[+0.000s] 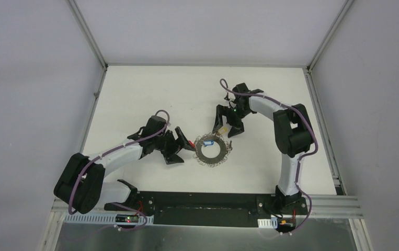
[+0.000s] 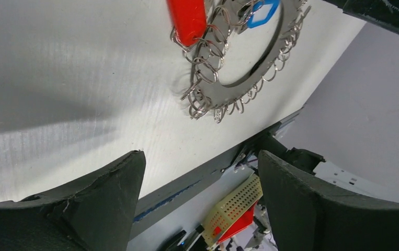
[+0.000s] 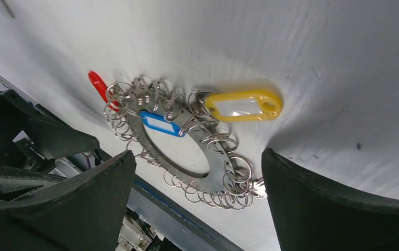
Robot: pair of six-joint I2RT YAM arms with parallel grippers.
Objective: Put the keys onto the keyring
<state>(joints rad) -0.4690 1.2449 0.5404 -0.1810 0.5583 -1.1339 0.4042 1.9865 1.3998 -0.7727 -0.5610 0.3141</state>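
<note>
The left gripper [image 1: 185,149] gapes wide and holds nothing; the keyring [image 1: 201,152] lies just beyond its fingertips. The right gripper [image 1: 227,130], equally open and empty, hangs opposite, with the yellow-headed key [image 3: 244,106] just ahead of it at the ring's edge.

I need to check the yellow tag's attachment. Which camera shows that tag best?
Right wrist: the yellow tag lies large and unobstructed, one end among the keyring's loops. The top view shows it only as a tiny speck near the ring's far edge; the left wrist view leaves it out.
</note>
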